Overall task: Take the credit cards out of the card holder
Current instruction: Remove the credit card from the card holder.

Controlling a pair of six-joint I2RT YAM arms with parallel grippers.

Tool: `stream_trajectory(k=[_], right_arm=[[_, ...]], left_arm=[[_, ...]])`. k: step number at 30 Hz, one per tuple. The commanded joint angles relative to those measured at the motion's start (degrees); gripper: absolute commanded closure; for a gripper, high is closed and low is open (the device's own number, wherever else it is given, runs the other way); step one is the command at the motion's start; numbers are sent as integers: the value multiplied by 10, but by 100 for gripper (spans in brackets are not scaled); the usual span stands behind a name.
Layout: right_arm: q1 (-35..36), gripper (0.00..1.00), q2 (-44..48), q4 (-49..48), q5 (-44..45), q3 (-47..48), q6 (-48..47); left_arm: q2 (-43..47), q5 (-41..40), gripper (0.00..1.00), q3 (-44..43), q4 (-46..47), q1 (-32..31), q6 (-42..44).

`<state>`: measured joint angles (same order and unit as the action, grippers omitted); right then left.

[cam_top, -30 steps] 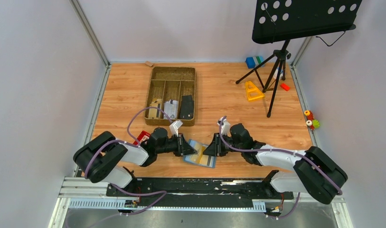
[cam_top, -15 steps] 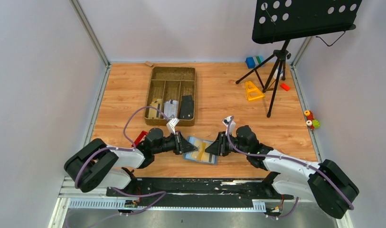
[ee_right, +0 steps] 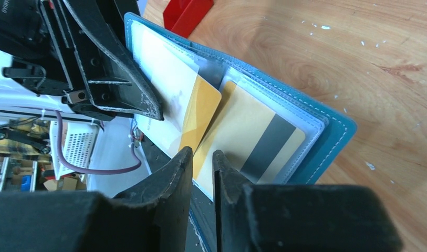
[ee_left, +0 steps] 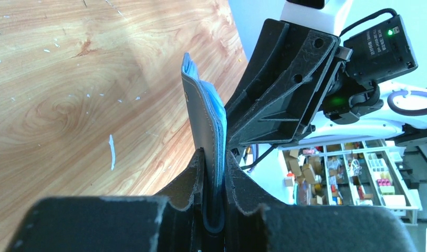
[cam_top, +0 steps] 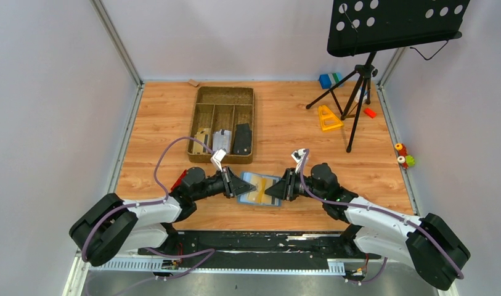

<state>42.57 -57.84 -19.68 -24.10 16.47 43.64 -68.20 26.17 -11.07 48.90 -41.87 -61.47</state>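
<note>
**A:** Card holder (cam_top: 255,182), where does it sit?

**B:** Between the two arms, towards the near side of the bench (cam_top: 297,123). It is just in front of the brown divided tray (cam_top: 226,90) and spread open, with its pale pockets facing up.

**A:** And the left jaws?

**B:** Clenched on the holder's left edge. In the left wrist view the blue leather runs straight down between the two pads.

**A:** The right jaws?

**B:** Still slightly open, with the tips at a thin gold edge at the holder's near side. Two gold cards meet there: the striped gold card (ee_right: 253,134) in the right-hand clear pocket and a plain gold card (ee_right: 203,107) on the left. I cannot tell which of them will be gripped.

**A:** Anything else in the pockets?

**B:** What looks white is the clear pocket over part of the plain gold card, right by the left arm's fingertip.

**A:** What is around it?

**B:** A red block (ee_right: 187,13) lies on the wood just past the holder's far left corner.
</note>
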Motion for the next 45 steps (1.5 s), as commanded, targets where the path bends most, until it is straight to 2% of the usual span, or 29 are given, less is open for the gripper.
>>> stream_trajectory(k=[1,10,18,23,29,39,45], right_arm=[[1,78,2,-76,-10,-13,44],[1,75,10,-99,-6,-23,86],[-3,65,4,-92,3,-1,95],[-8,64,-17,-127,-12,5,117],[-12,67,-27,-176,-28,3,145],[-13,81,-32,-204,-55,15,156],[-13,84,-53,-232,-73,21,161]], left_arm=[[21,-12,100,12,63,-1,-39],[31,-8,100,29,117,-1,-64],[19,10,100,29,158,-1,-82],[6,22,100,29,195,-1,-95],[-2,27,100,31,204,-1,-98],[-12,30,100,29,218,-1,-105],[-21,37,100,29,229,-2,-108]])
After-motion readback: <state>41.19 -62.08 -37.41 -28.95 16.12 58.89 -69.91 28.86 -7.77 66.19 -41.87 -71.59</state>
